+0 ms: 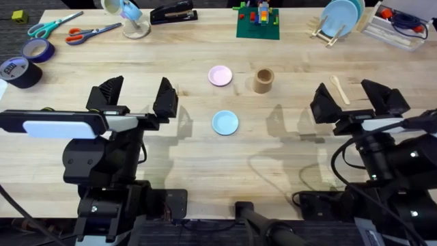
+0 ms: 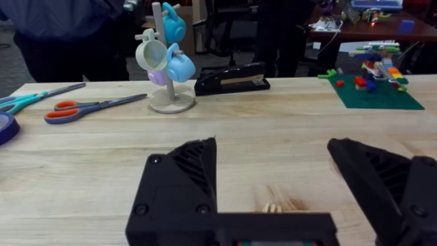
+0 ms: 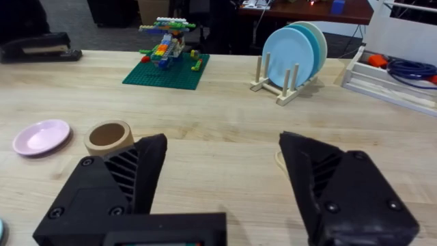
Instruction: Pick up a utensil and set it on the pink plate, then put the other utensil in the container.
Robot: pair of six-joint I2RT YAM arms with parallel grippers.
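Note:
The pink plate lies mid-table beside the tan container; both also appear in the right wrist view, the plate left of the container. A pale wooden spoon rests on the table just beyond my right gripper, which stands open with nothing in it. My left gripper is open well above the table. Between its fingers, the left wrist view shows the tined end of the wooden fork under the gripper. The fork's handle is hidden.
A light blue plate sits in front of the pink one. Along the far edge are scissors, tape rolls, a mug tree, a stapler, a brick model and a plate rack.

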